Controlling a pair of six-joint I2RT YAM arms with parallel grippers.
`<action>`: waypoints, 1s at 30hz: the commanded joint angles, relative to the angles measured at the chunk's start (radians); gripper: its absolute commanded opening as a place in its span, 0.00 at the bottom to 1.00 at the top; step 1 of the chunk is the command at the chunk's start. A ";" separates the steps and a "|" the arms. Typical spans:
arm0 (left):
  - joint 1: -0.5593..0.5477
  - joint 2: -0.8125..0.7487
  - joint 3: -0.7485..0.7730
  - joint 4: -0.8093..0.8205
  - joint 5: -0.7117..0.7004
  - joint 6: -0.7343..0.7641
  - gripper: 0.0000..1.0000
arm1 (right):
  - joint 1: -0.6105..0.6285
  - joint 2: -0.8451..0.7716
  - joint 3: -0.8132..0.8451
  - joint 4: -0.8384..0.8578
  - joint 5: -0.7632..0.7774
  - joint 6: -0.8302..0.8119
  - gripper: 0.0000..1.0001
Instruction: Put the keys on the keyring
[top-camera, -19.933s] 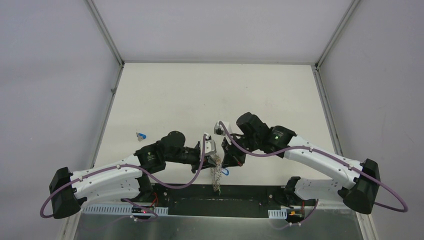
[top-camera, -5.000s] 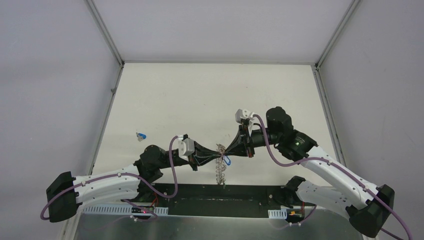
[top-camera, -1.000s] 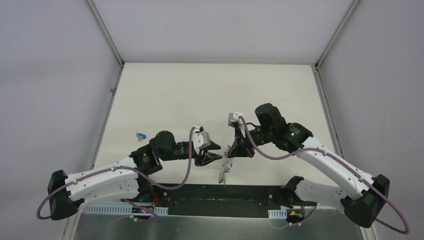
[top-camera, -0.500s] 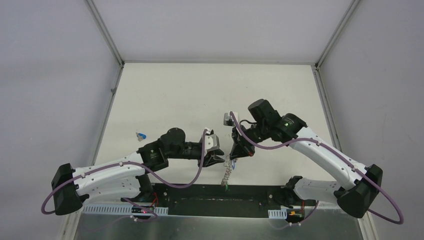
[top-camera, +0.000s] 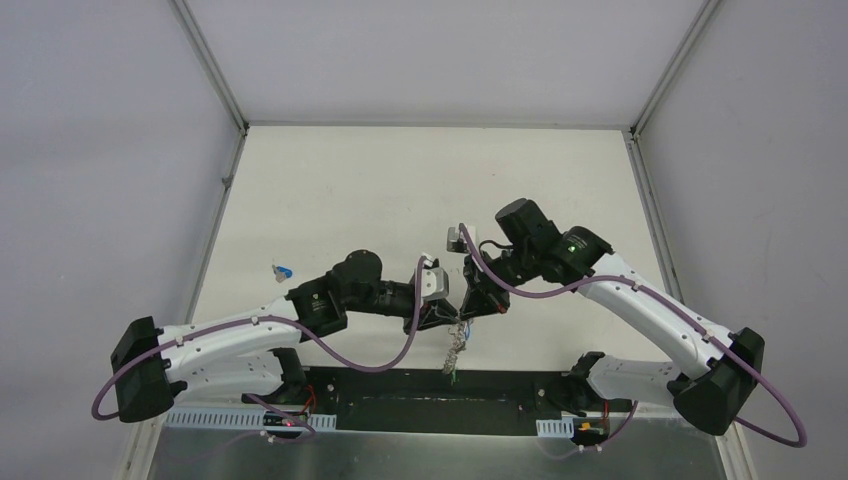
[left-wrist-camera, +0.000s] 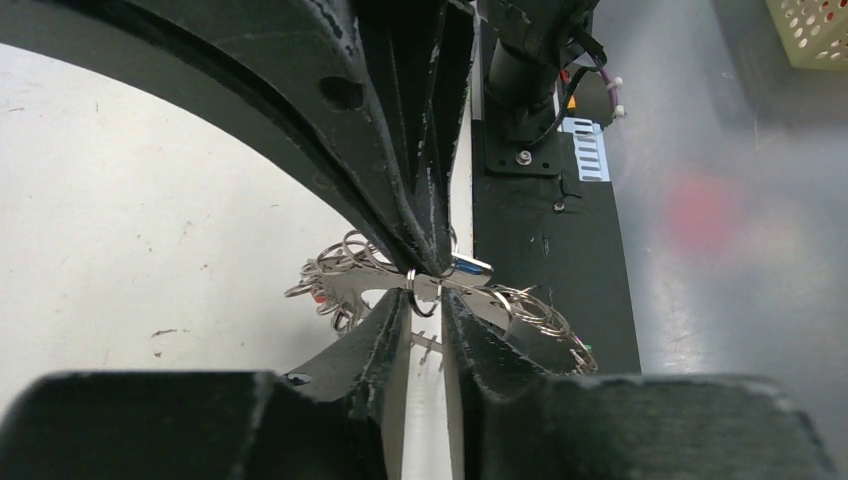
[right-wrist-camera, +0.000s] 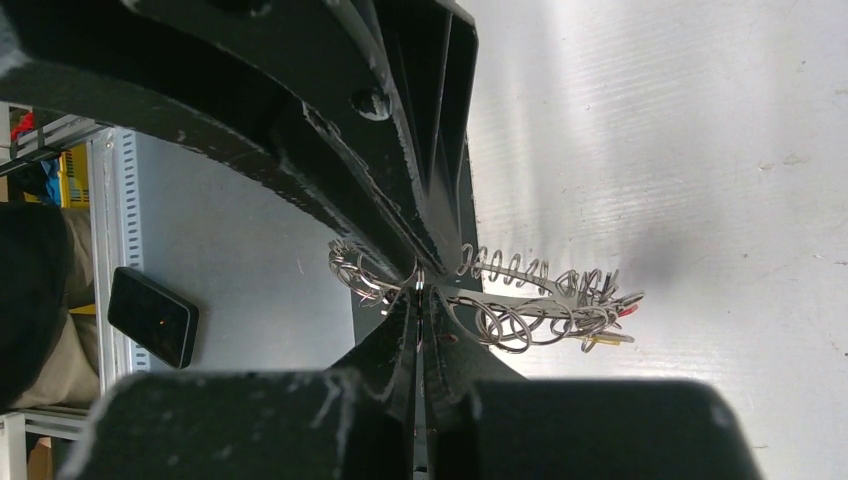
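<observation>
The right jaws (right-wrist-camera: 418, 288) are pressed fully together on the rim of the keyring (right-wrist-camera: 500, 322), holding it in the air. The left jaws (left-wrist-camera: 425, 297) face them tip to tip, narrowly apart, with one small wire loop of the keyring between their fingertips (left-wrist-camera: 398, 310). I cannot tell whether they pinch that loop or only stand around it.

The keyring looks flattened and tangled, its many silver loops bunched to either side of the grip. From above it hangs down from the two sets of jaws as a short dangling chain. It is over the near edge of the white bench (top-camera: 400, 180), about midway between left and right. A few coloured bits show among the loops: a blue tag (left-wrist-camera: 468, 266) just beside the jaws, and red and yellow tips at one end.

The two arms reach in from the left and right and meet at the middle. Well apart, at the left of the bench, lies a loose blue-headed key (top-camera: 285, 271).
</observation>
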 joint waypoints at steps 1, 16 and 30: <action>-0.009 0.009 0.037 0.066 0.035 -0.021 0.13 | 0.005 -0.022 0.034 0.033 -0.040 -0.007 0.00; -0.008 -0.050 -0.015 0.073 -0.097 -0.049 0.00 | 0.005 -0.043 0.061 0.041 0.004 0.006 0.54; -0.009 -0.189 -0.212 0.450 -0.198 -0.130 0.00 | 0.003 -0.245 -0.082 0.337 0.106 0.144 0.61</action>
